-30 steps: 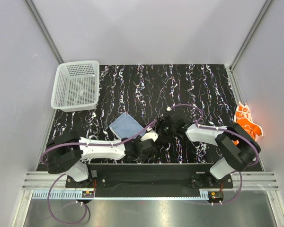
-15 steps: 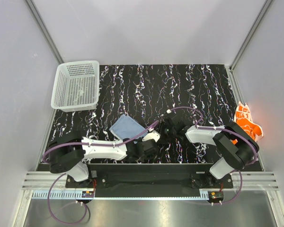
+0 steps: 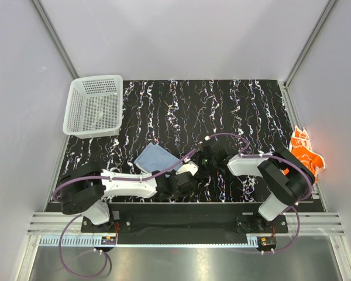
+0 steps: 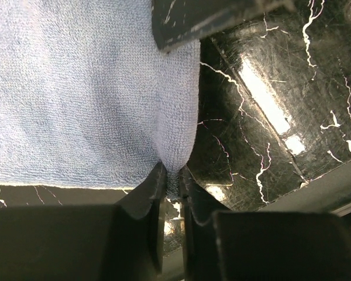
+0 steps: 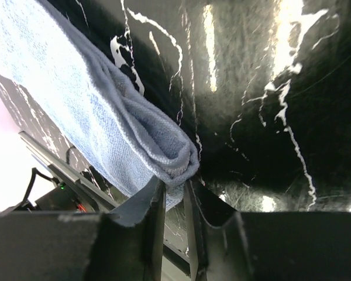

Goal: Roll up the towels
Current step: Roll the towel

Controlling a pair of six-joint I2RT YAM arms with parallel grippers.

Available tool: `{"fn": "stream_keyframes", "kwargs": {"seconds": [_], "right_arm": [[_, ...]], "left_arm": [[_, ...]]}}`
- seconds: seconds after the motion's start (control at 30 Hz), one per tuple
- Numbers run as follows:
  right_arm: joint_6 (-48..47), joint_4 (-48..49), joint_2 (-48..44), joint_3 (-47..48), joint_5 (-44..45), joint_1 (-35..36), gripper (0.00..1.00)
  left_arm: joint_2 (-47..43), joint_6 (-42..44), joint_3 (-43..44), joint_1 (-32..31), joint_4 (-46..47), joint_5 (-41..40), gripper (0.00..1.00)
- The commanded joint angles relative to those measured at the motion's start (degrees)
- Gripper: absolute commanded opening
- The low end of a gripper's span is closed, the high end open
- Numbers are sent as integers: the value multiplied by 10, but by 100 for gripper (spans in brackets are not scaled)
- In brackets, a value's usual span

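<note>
Pinching a corner of the light blue towel (image 4: 82,88), the left pincer (image 4: 171,177) has the cloth lying flat ahead and leftward of its tips. Right pincer (image 5: 174,186) nips a folded corner, the fold's long axis slanting up-left from it. Orange towel (image 3: 306,150) lies well apart.

Black marble-look table (image 3: 222,105) w/ white veins, plain grey walls (image 3: 181,35) on 3 sides.

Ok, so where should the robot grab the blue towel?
At a corner on the side nearest the arms, coming in low from there. The blue towel lies flat on the table, so only its thin edges and corners can be pinched. The left claw nips one corner that way, and the right claw nips a bunched-up corner.
</note>
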Motion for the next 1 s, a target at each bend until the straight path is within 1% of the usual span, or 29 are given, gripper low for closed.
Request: {"fn": "stream_keyframes", "kwargs": {"seconds": [0.0, 0.1, 0.13, 0.2, 0.4, 0.53, 0.67, 0.83, 0.87, 0.9, 0.97], "right_arm": [[-17, -89, 35, -17, 60, -21, 25], [-18, -84, 31, -28, 56, -41, 25], [-19, -83, 31, -29, 56, -46, 27], [-22, -82, 31, -31, 55, -53, 29], [-27, -81, 53, -23, 52, -58, 30], [-30, -81, 67, -23, 53, -63, 23], [-34, -102, 67, -21, 70, -75, 24], [-49, -139, 55, -10, 84, -104, 31], [-54, -144, 53, -4, 84, -107, 36], [-56, -150, 53, 4, 89, -109, 38], [-61, -164, 55, 14, 91, -112, 39]], "left_arm": [[13, 0, -12, -1, 11, 39, 8], [15, 0, -11, 0, 11, 40, 5], [15, 1, -11, -1, 12, 41, 0], [17, 1, -11, -1, 12, 42, 0], [13, 6, -14, -1, 17, 54, 0], [6, 8, -17, -2, 19, 59, 0], [3, 9, -19, -1, 21, 66, 0], [0, 12, -20, -1, 24, 72, 0], [-1, 12, -21, -2, 26, 74, 0], [-2, 13, -21, -1, 26, 76, 0], [-3, 14, -22, -2, 27, 80, 0]]}}
